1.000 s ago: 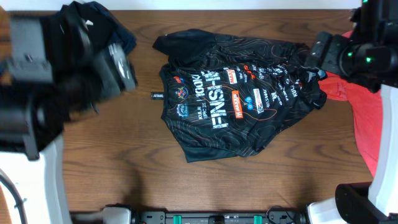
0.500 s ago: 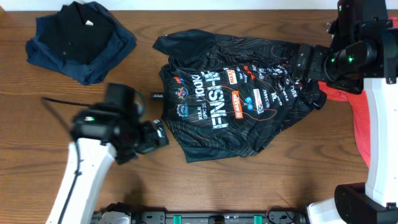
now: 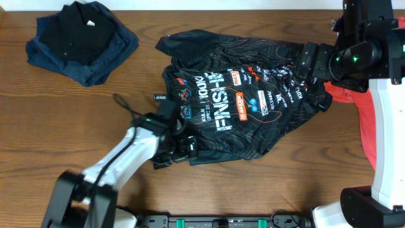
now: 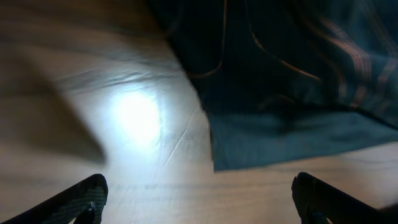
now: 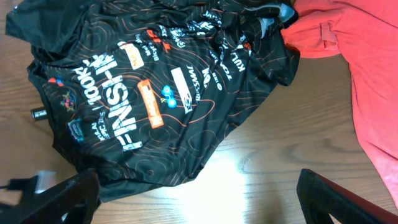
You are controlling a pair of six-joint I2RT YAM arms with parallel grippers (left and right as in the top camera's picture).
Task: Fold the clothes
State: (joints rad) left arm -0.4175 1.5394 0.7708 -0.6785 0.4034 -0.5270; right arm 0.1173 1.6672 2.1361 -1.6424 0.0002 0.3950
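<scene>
The black jersey [image 3: 240, 107] with orange contour lines and sponsor logos lies crumpled and spread on the wooden table, centre right. My left gripper [image 3: 180, 142] is low at its lower-left hem corner and open. In the left wrist view the hem [image 4: 292, 81] lies just ahead of the open gripper [image 4: 199, 202], with only bare wood between the fingers. My right gripper [image 3: 313, 60] hangs over the jersey's right side. The right wrist view looks down on the jersey [image 5: 155, 93] from above, with that gripper [image 5: 199, 199] wide open and holding nothing.
A pile of plain black and navy garments [image 3: 79, 41] sits at the back left. A coral-red T-shirt [image 3: 373, 120] lies along the right edge, partly under the jersey's right side and also seen from the right wrist [image 5: 360, 56]. Bare wood [image 3: 266, 183] runs along the front.
My left arm has swung from the far left down to the jersey's lower-left hem. The right arm has shifted only slightly. The jersey has not moved.
</scene>
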